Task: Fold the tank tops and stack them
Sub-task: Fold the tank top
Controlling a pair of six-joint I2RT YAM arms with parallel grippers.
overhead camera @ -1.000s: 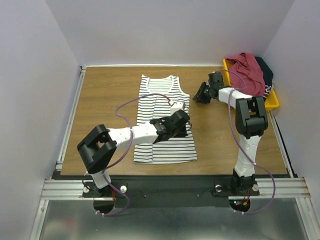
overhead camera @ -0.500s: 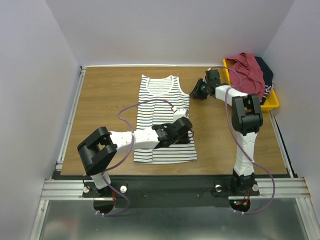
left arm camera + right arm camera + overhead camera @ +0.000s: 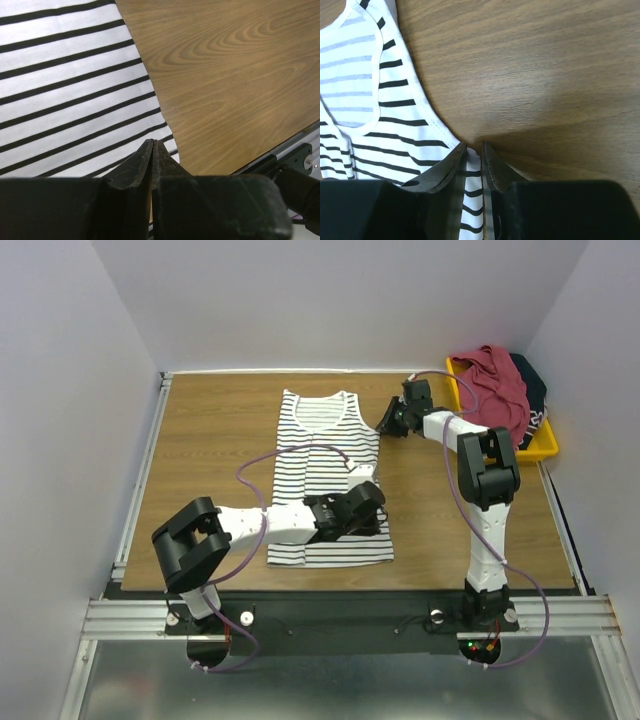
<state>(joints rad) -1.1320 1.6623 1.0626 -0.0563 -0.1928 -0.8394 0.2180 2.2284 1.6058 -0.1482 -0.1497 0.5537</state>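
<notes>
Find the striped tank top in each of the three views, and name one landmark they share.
Top external: the striped tank top lies flat mid-table, neck away from the arm bases.
Left wrist: it fills the upper left; its hem corner lies at the left tool.
Right wrist: left side; its armhole edge runs under the right tool.
Shared landmark: the wooden table bordering the cloth.
</notes>
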